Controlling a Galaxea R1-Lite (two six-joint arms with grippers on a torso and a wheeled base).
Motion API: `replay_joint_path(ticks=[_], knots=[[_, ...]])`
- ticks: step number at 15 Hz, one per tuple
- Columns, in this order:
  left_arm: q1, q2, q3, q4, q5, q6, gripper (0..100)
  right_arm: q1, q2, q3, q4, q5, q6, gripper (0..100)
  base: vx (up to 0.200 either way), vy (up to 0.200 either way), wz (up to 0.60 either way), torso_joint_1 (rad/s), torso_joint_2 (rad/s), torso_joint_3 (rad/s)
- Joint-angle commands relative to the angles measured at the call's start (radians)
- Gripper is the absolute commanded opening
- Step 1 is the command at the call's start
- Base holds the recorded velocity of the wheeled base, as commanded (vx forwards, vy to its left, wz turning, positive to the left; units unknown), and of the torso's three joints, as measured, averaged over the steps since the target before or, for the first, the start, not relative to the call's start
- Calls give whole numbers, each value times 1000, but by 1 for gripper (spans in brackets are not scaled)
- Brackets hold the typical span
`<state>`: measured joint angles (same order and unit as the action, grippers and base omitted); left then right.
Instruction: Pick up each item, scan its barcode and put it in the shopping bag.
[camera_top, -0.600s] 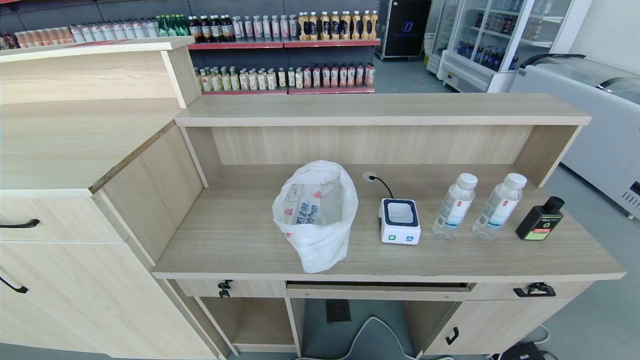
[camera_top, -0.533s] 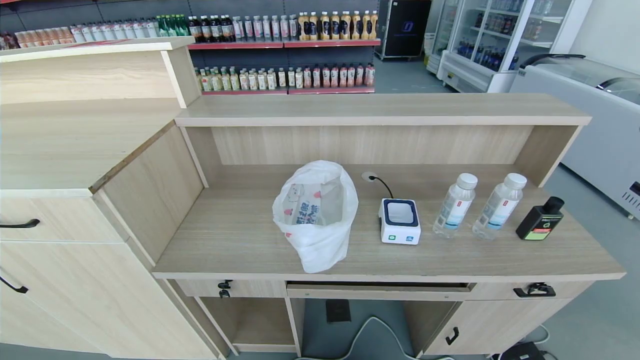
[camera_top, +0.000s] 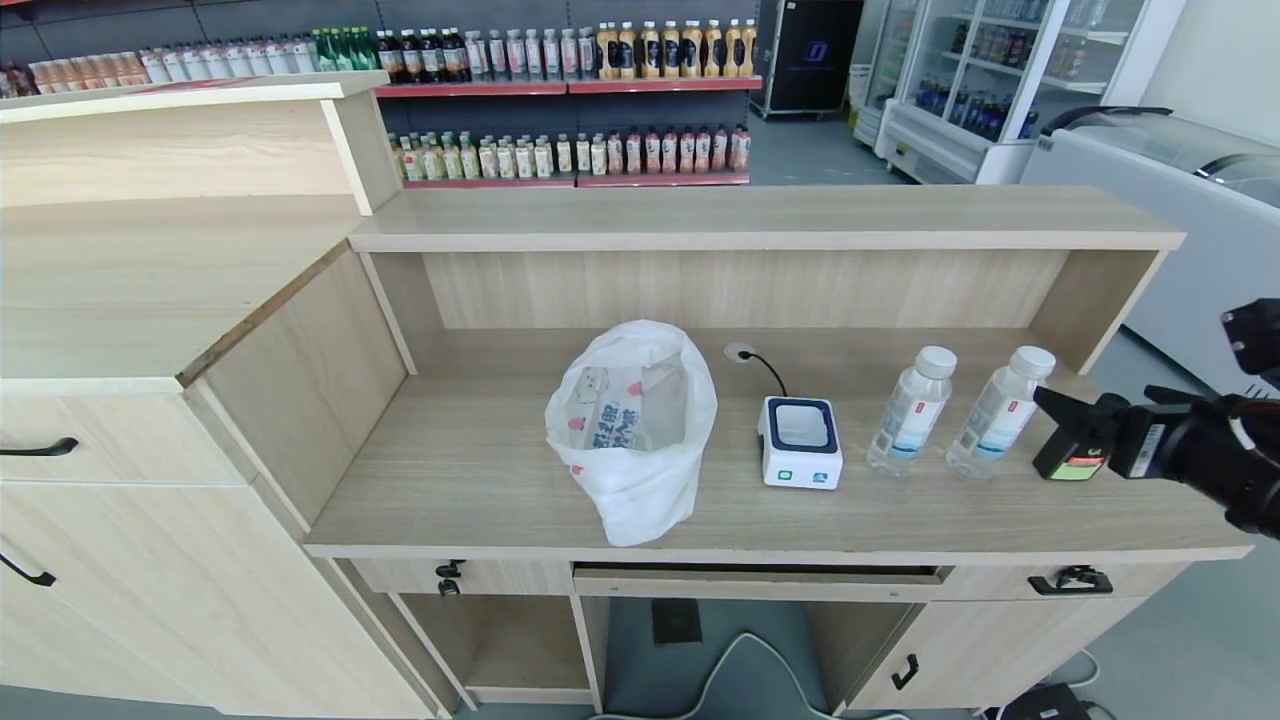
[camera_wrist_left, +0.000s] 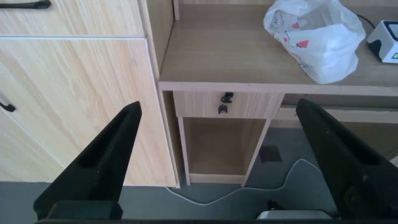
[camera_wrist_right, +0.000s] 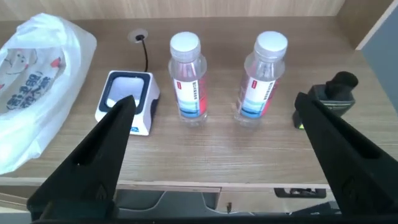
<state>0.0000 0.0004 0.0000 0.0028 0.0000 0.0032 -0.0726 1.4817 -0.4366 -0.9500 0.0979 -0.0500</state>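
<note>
Right now the wooden counter (camera_top: 480, 480) carries all the task's things in a row. Taking the scanner (camera_top: 800, 442) as the dial's centre, with 12 o'clock toward the counter's back wall, the white shopping bag (camera_top: 630, 430) stands just beside it at 9 o'clock. The bag's mouth is open upward and printed packaging shows inside. At 3 o'clock the first water bottle (camera_top: 910, 410) stands upright, near the scanner but apart from it. The second water bottle (camera_top: 1000, 412) stands further along the same line, with a gap between the two. Both bottles are clear, with white caps. Beyond them, still toward 3 o'clock, the black bottle (camera_wrist_right: 336, 92) with its dark cap stands near the counter's end. A dark cable (camera_top: 765, 372) runs from the scanner toward 11 o'clock into a round hole (camera_top: 738, 352) in the countertop.

The right gripper (camera_wrist_right: 213, 101) sits at the counter's 3 o'clock end, level with the black bottle and overlapping its upper part in the head view. I cannot tell whether it touches the bottle. Its fingers (camera_wrist_right: 93, 168) are spread wide and hold nothing.

The left gripper (camera_wrist_left: 219, 106) hangs low in front of the counter at about 7 o'clock from the bag, facing the small drawer with a key (camera_wrist_left: 225, 102). Its fingers (camera_wrist_left: 99, 168) are also spread wide, with nothing between them.

Drink shelves (camera_top: 560, 55) line the far wall at 12 o'clock.
</note>
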Motion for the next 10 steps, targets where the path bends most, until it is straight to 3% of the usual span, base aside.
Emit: replay_joint_path(ticks=[1, 10], knots=[[0, 0, 0, 0, 0, 1, 100, 0, 321, -8, -167, 22, -16, 100, 0, 0, 0, 0, 0, 0], [0, 0, 0, 0, 0, 0, 100, 39, 628, -171, -348, 56, -93, 100, 0, 0, 0, 0, 0, 0]])
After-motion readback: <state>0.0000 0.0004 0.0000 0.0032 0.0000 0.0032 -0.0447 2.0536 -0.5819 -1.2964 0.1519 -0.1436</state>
